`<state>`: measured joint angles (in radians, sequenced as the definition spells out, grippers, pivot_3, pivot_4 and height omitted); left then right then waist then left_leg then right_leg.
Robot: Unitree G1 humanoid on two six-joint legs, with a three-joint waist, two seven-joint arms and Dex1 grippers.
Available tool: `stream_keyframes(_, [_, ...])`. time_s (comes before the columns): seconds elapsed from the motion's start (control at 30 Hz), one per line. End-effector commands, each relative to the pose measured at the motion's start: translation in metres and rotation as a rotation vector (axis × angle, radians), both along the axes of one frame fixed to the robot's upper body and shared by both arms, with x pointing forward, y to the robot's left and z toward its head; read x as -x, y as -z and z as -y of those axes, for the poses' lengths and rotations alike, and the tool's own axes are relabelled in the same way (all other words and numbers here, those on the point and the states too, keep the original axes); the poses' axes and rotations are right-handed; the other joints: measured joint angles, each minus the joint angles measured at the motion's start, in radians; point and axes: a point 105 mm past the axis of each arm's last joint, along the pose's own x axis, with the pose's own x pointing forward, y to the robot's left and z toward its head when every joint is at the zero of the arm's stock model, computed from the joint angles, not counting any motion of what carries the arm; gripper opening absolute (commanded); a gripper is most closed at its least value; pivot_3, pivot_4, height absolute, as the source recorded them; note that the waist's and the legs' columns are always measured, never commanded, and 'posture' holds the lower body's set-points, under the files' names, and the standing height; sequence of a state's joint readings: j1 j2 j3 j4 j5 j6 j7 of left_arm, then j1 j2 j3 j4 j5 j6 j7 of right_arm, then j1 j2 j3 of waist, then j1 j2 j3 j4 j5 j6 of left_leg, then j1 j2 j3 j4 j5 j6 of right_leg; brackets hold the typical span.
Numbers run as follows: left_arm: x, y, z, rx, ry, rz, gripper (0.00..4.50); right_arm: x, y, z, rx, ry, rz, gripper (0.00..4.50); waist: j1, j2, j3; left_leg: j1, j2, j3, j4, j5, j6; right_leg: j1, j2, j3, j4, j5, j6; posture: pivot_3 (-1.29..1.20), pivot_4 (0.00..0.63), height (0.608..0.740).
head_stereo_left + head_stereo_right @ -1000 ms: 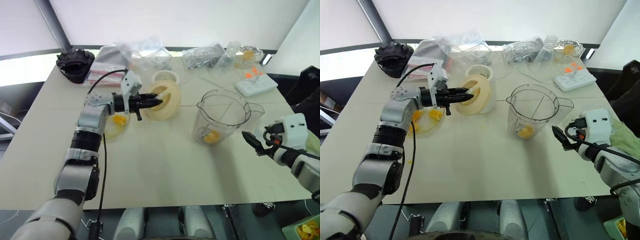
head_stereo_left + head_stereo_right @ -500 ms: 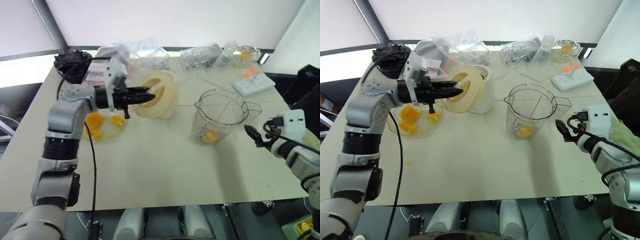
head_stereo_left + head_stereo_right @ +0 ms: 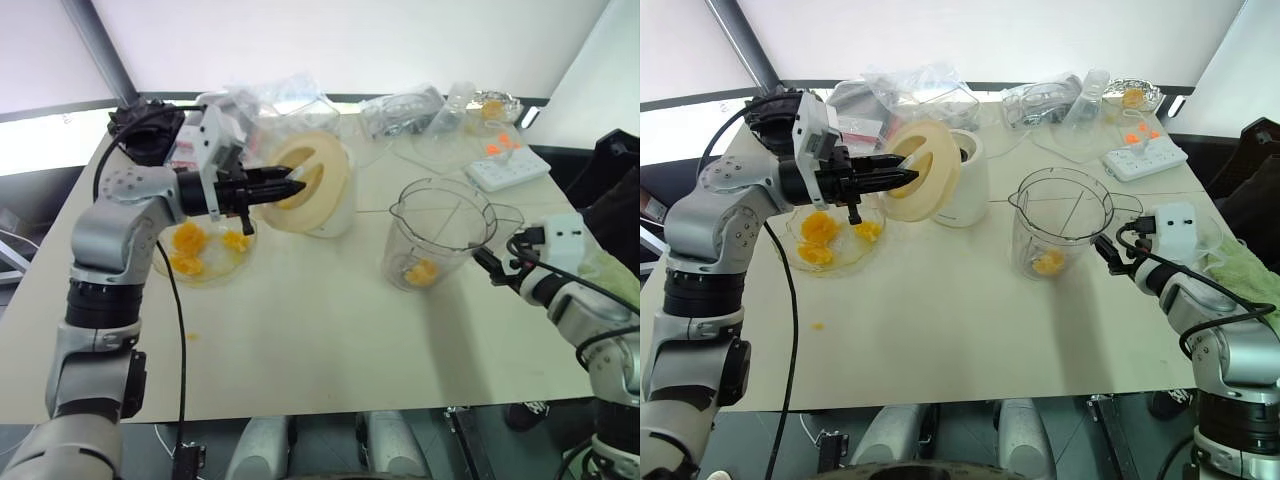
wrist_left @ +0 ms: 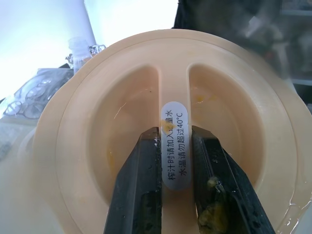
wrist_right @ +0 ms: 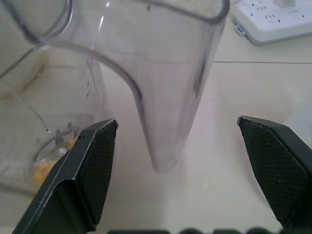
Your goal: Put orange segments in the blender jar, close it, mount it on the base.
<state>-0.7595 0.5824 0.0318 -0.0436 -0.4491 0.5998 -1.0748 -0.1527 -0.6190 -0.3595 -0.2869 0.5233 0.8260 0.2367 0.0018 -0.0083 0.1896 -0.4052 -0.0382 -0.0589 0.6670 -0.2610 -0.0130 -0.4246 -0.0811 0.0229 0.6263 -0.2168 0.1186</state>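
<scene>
We see two arms [image 3: 105, 260] built of silver-grey segments with dark bands at the joints. A black cable [image 3: 178, 330] loops along the left arm, and a white boxy housing [image 3: 213, 140] sits at its wrist ahead of a black gripper [image 3: 293, 187]. The right arm ends in a white block [image 3: 1170, 222] with looped black wiring and a black gripper [image 3: 1104, 247]. Its fingers [image 5: 92, 161] are broad, pointed, and faced with cross-hatched pads. Orange pulp flecks the left fingers [image 4: 212, 214].

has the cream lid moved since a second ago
Yes. The left gripper, shut on the cream lid, has lifted it up off the white base and toward the glass bowl.
</scene>
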Motion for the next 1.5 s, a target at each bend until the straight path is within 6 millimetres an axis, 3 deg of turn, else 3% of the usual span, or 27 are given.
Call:
stream_keyframes(0.03, [0.006,-0.013,-0.001,0.007,0.004,0.066,0.28,-0.008,-0.011,-0.001,0.008,0.0,0.058,4.12,-0.002,0.0,0.0,0.0,0.0,0.0,0.0,0.0,0.0,0.0,0.0,0.0,0.0,0.0,0.0,0.0,0.15,0.74])
stream_keyframes(0.33, [0.012,-0.015,-0.005,-0.014,-0.005,0.077,0.28,-0.03,-0.004,0.002,-0.067,0.03,0.102,4.12,-0.019,0.0,0.0,0.0,0.0,0.0,-0.001,0.0,0.0,0.0,0.0,0.0,0.001,0.0,0.0,0.0,0.15,0.74])
stream_keyframes(0.43, [0.014,-0.015,-0.007,-0.021,-0.016,0.077,0.28,-0.034,-0.005,-0.002,-0.071,0.02,0.118,3.27,-0.019,0.0,0.0,0.001,0.0,0.0,-0.001,0.0,0.0,-0.001,0.0,0.001,0.001,0.0,0.0,0.0,0.15,0.74])
stream_keyframes(0.6, [0.017,-0.017,-0.012,-0.031,-0.033,0.08,0.28,-0.036,-0.007,-0.008,-0.08,0.005,0.143,0.9,-0.014,0.0,0.0,0.001,0.0,0.0,-0.001,0.0,0.0,-0.001,0.0,0.001,0.002,0.0,0.0,0.0,0.15,0.74])
stream_keyframes(0.77, [0.015,-0.027,-0.021,-0.047,-0.056,0.106,0.28,-0.037,-0.021,-0.021,-0.089,-0.033,0.188,0.92,-0.017,0.0,0.0,0.001,0.0,0.0,-0.001,0.0,0.0,-0.001,0.0,0.001,0.002,0.0,0.0,0.0,0.15,0.74])
stream_keyframes(0.93, [0.01,-0.051,-0.032,-0.056,-0.068,0.157,0.28,-0.035,-0.038,-0.061,-0.106,-0.158,0.222,0.92,-0.022,0.001,0.001,0.0,0.0,0.0,-0.001,0.0,0.0,-0.003,0.0,0.001,0.003,0.0,0.0,0.0,0.15,0.74])
stream_keyframes(1.07, [0.007,-0.066,-0.029,-0.074,-0.029,0.196,0.28,-0.032,-0.044,-0.098,-0.101,-0.269,0.222,0.92,-0.021,0.001,0.001,0.0,-0.001,0.0,-0.001,0.0,0.0,-0.004,0.0,0.001,0.003,0.0,0.0,0.0,0.15,0.74])
stream_keyframes(1.23, [0.011,-0.069,-0.015,-0.116,0.078,0.217,0.28,-0.029,-0.03,-0.125,-0.08,-0.337,0.169,0.92,-0.014,0.001,0.001,-0.001,-0.001,0.0,-0.001,0.0,0.0,-0.004,0.0,0.001,0.003,0.0,0.0,0.0,0.15,0.74])
stream_keyframes(1.5, [0.015,-0.067,0.01,-0.159,0.23,0.227,0.28,-0.031,-0.006,-0.132,-0.021,-0.348,0.094,0.92,-0.019,0.001,0.001,-0.001,-0.001,0.001,-0.001,0.0,0.0,-0.004,0.0,0.001,0.003,0.0,0.0,0.0,0.15,0.74])
